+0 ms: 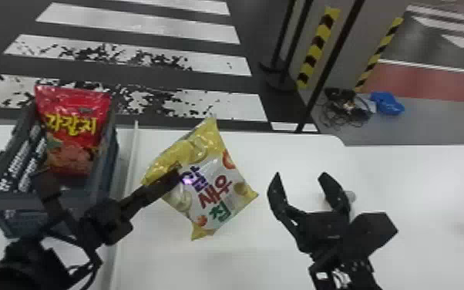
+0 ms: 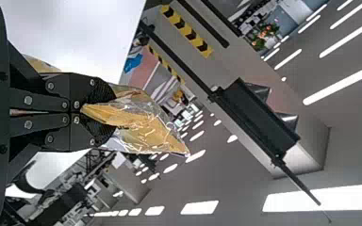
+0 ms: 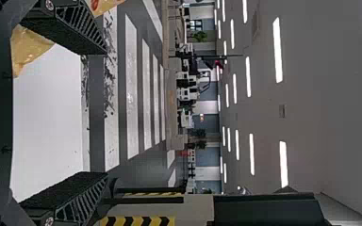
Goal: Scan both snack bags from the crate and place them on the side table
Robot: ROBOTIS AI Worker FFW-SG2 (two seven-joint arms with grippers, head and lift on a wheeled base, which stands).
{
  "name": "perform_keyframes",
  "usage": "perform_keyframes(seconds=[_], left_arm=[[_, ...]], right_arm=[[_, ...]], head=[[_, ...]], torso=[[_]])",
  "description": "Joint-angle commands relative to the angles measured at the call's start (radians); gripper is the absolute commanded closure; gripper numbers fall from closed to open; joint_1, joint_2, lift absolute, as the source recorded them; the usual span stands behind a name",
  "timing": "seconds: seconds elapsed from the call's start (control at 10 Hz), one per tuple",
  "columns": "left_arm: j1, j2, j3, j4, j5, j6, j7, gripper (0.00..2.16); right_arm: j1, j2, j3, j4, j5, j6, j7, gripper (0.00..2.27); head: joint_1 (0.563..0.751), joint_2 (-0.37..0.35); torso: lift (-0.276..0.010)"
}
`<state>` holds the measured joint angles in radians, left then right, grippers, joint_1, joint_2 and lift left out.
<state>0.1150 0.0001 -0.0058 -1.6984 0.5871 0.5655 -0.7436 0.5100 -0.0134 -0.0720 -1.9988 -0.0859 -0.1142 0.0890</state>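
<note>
Likely for handover, left flat black fingers [image 1: 168, 179] edge-pinch yellow-and-white foil snack bag [image 1: 214, 189] beside grey plastic crate [image 1: 7, 203], right flat black fingers [image 1: 277, 193] spread farther from it.

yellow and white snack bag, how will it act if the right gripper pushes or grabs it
The bag looks puffy, so it is probably light and would give when squeezed. Its glossy film may slip. Pinched by the left gripper near one edge, it would likely swivel if pushed.
</note>
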Motion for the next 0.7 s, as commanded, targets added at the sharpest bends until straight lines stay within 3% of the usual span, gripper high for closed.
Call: perform_keyframes(seconds=[0.0, 0.1, 0.2, 0.3, 0.4, 0.6], left_arm=[[-0.003, -0.003, -0.062, 0.019, -0.061, -0.026, 0.001, 2.14], [-0.006, -0.003, -0.102, 0.019, -0.095, -0.029, 0.009, 2.12], [-0.006, -0.003, -0.131, 0.013, -0.112, -0.026, 0.027, 1.67], [0.0, -0.003, -0.152, 0.003, -0.128, -0.023, 0.059, 0.22], [0.006, -0.003, -0.16, -0.023, -0.145, -0.02, 0.087, 0.0], [0.025, -0.003, -0.151, -0.083, -0.184, -0.02, 0.133, 0.03]], right_arm=[[-0.002, 0.001, 0.003, 0.0, 0.0, 0.0, 0.0, 0.07], [-0.002, 0.0, 0.004, 0.0, 0.0, 0.0, 0.0, 0.07], [-0.002, 0.0, 0.003, 0.0, 0.0, 0.0, 0.0, 0.07], [-0.002, 0.001, 0.001, 0.0, 0.0, 0.0, 0.0, 0.07], [-0.002, 0.0, 0.001, 0.0, 0.0, 0.0, 0.0, 0.07], [-0.001, 0.0, 0.003, 0.0, -0.002, 0.0, 0.0, 0.07]], head=[[0.695, -0.265], [0.695, -0.277], [0.695, -0.3], [0.695, -0.32], [0.695, -0.334], [0.695, -0.342]], torso=[[-0.095], [-0.095], [-0.095], [-0.095], [-0.095], [-0.095]])
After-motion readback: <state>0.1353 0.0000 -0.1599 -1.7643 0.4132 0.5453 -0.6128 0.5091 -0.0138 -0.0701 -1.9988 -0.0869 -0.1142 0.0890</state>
